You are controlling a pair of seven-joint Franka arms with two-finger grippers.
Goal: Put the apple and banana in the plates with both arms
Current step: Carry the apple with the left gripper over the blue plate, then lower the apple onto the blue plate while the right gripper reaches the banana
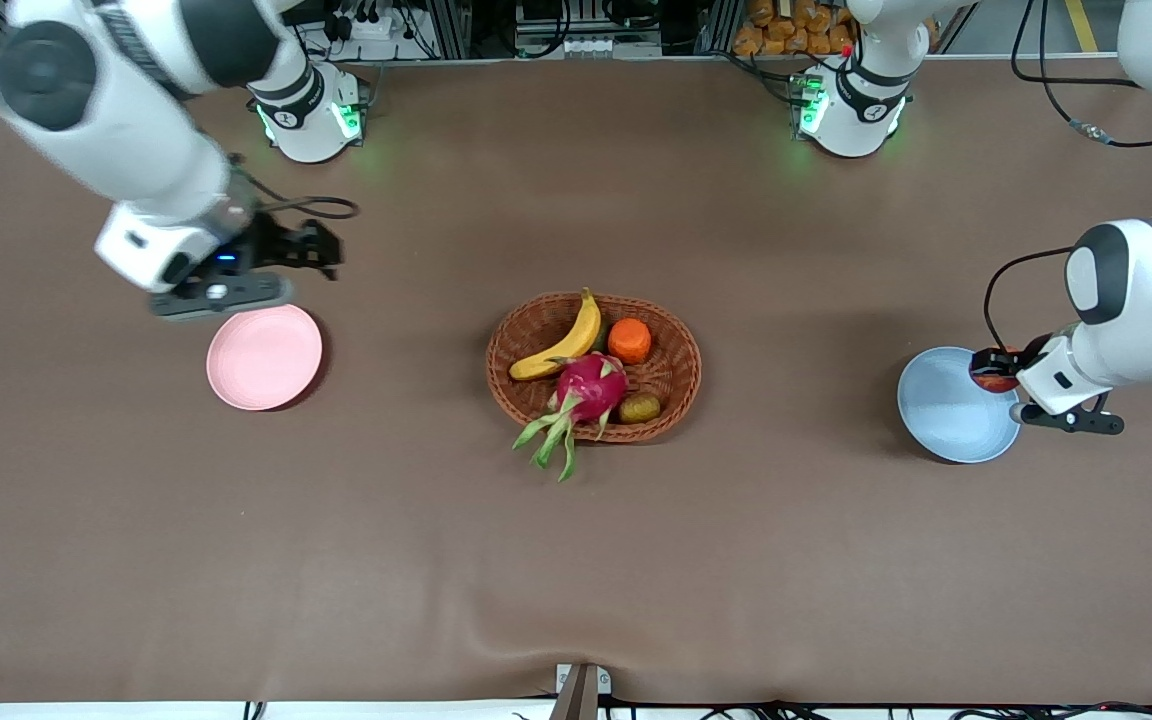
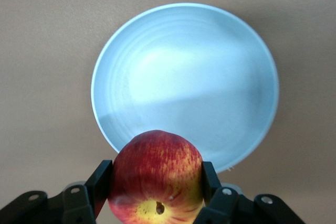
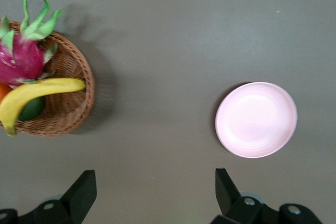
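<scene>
Gripping the small round red apple with yellow patches [image 2: 156, 177], the left gripper [image 2: 156, 190] hangs over the rim of the pale blue round plate [image 1: 946, 415] at the left arm's end of the brown-covered table [image 1: 576, 560]. Its two black fingers [image 2: 100, 184] press the apple's sides, and the fruit is up in the air, above the plate's edge rather than resting on it.

The right gripper [image 3: 152, 192] is up over the bare table beside the pale pink round plate [image 1: 264, 357], toward the right arm's end. Its fingers [image 3: 84, 192] stand wide apart with nothing between them.

Midway between the two plates sits the oval brown wicker basket [image 1: 676, 350]. The long curved yellow banana [image 1: 561, 345] lies in it, along the part farther from the front camera, beside a plain orange fruit [image 1: 629, 340]. A pink dragon fruit with green leafy tips [image 1: 588, 388] lies in the nearer part, its leaves hanging over the rim onto the table, and a small brownish-green fruit [image 1: 640, 408] sits just beside it.
</scene>
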